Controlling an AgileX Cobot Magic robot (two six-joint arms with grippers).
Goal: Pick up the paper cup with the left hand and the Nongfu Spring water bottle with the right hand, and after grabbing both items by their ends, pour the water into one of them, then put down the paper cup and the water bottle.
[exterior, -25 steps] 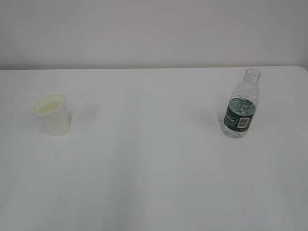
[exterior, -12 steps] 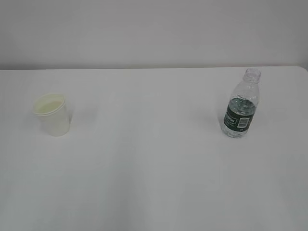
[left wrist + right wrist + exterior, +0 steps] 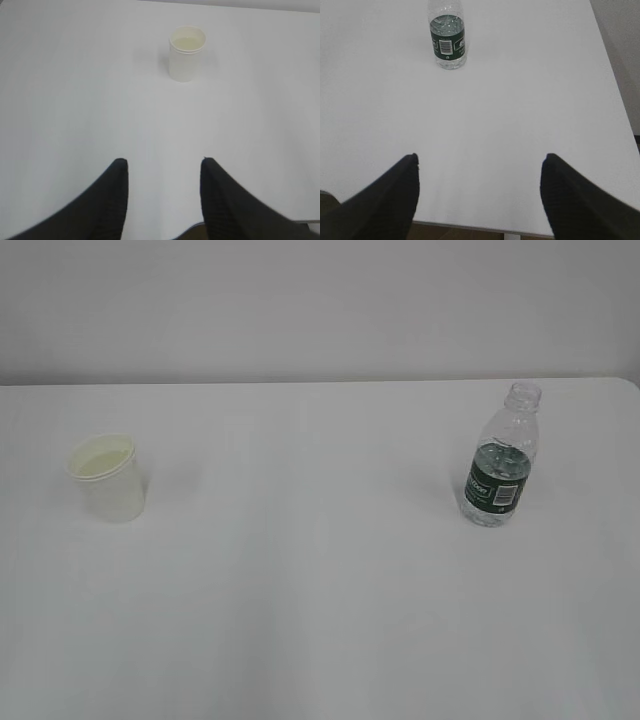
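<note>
The paper cup (image 3: 108, 477) stands upright at nine o'clock on the table (image 3: 320, 590), the water bottle (image 3: 502, 462) at three, well apart. The left hand (image 3: 162, 172) hangs half open and empty; the right hand (image 3: 480, 167) gapes wide, empty too. The cup looks light and crushable, so a gentle pinch low on its wall. The uncapped, ribbed bottle seems springy, best taken near its base.
</note>
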